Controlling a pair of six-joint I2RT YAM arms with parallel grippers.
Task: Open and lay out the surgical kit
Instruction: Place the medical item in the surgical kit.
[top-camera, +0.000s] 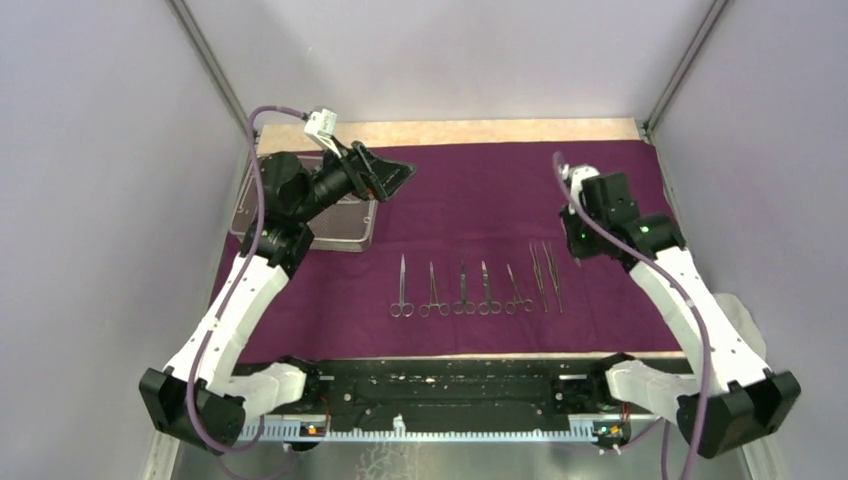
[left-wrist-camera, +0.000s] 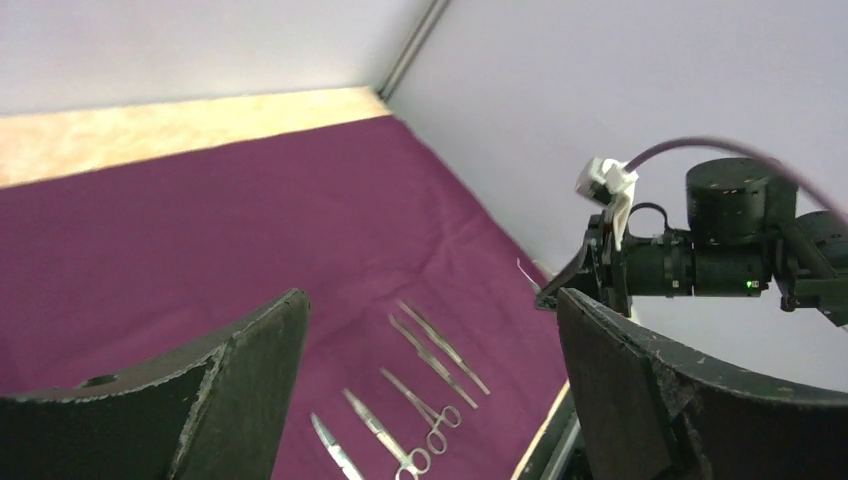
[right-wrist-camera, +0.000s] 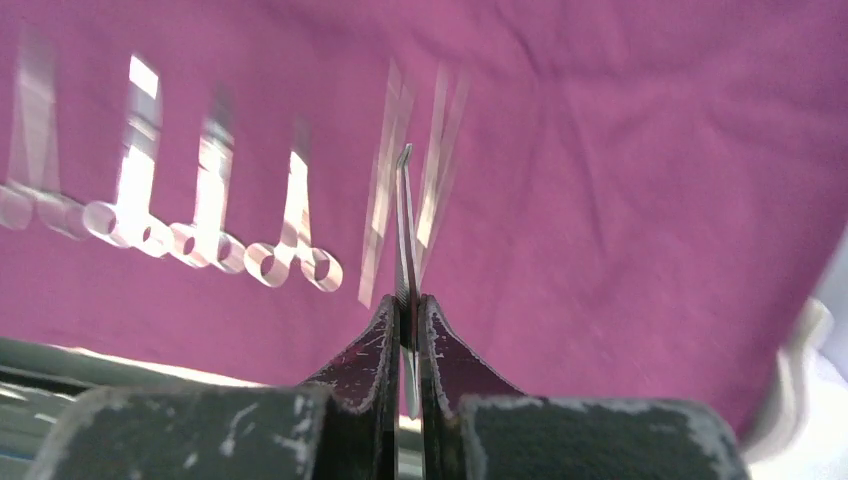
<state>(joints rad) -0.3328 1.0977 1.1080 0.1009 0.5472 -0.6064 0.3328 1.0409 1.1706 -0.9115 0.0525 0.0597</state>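
Observation:
The dark purple wrap (top-camera: 480, 200) lies spread flat over the table. The wire-mesh tray (top-camera: 345, 228) sits on it at the far left, partly under my left arm. Several scissor-like instruments (top-camera: 462, 292) and two tweezers (top-camera: 546, 276) lie in a row near the front edge; the instruments (left-wrist-camera: 425, 402) also show in the left wrist view. My left gripper (top-camera: 396, 178) (left-wrist-camera: 432, 300) hangs open and empty above the cloth beside the tray. My right gripper (top-camera: 576, 246) (right-wrist-camera: 407, 305) is shut on a thin pair of tweezers (right-wrist-camera: 404, 225), held above the row's right end.
Bare wooden table (top-camera: 480, 130) shows behind the cloth. Grey walls with metal corner posts (top-camera: 215, 70) close in both sides. The black base rail (top-camera: 450, 385) runs along the near edge. The right arm (left-wrist-camera: 730, 240) shows in the left wrist view.

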